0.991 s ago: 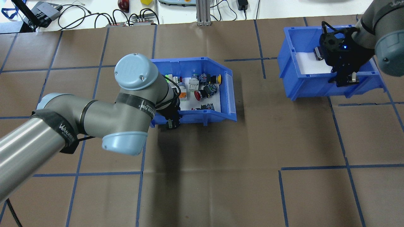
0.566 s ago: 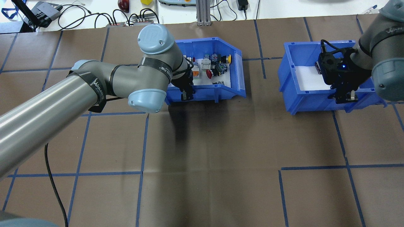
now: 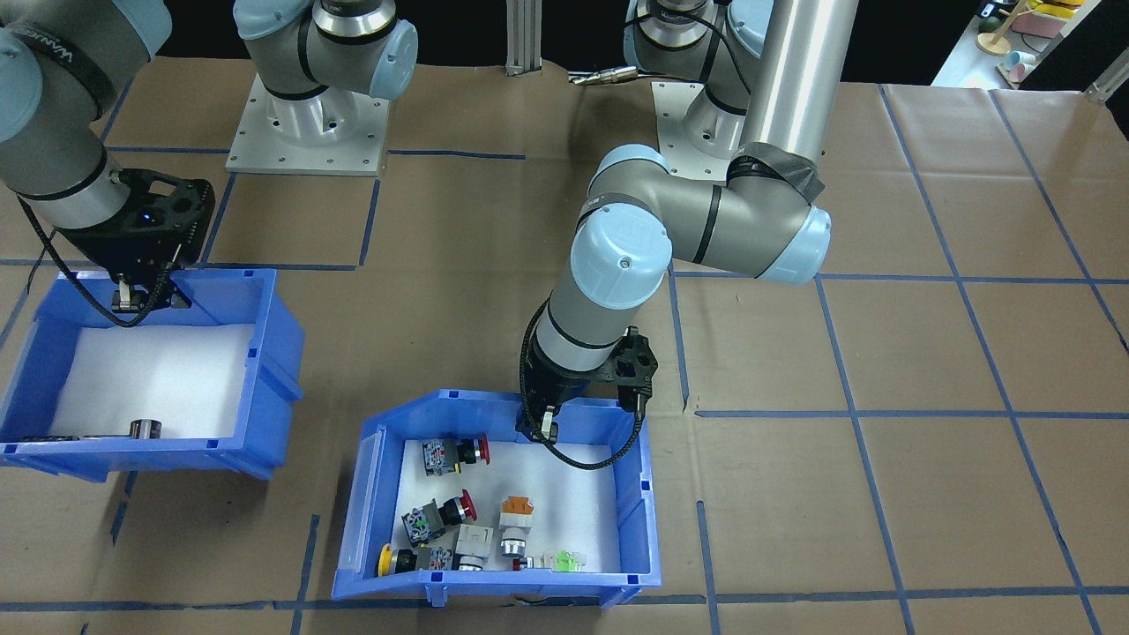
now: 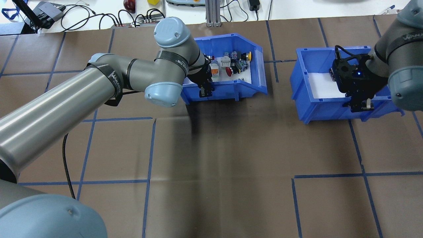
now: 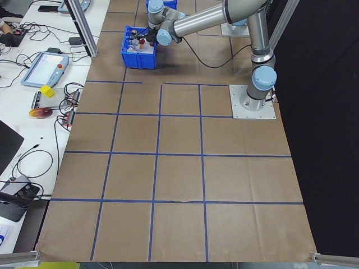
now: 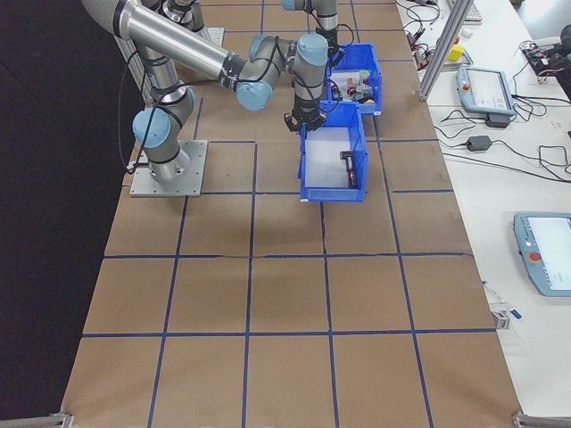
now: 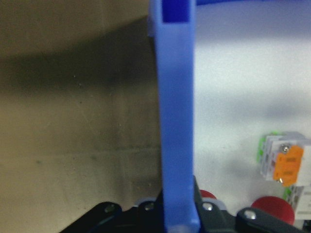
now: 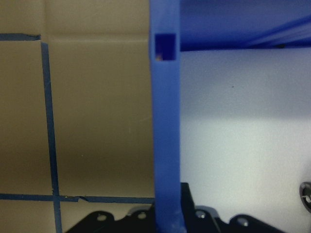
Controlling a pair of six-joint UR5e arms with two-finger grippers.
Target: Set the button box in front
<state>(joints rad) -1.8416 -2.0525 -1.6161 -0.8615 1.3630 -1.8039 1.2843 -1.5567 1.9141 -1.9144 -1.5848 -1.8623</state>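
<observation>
The button box is a blue bin with a white liner holding small switches with red, yellow, orange and green caps. It sits far from the robot, about midway across in the overhead view. My left gripper is shut on its near wall, and the blue wall runs between the jaws in the left wrist view. My right gripper is shut on the near wall of a second blue bin, which holds a black cylindrical part. Whether either bin touches the table, I cannot tell.
Beyond the far table edge a white bench carries cables and small devices, with an aluminium post at its middle. Blue tape lines divide the brown table cover into squares. The arm bases stand at the robot's side.
My left arm has carried the button box away from the robot and somewhat to the right. My right arm has drawn the second bin slightly toward the robot. Both grippers stay shut.
</observation>
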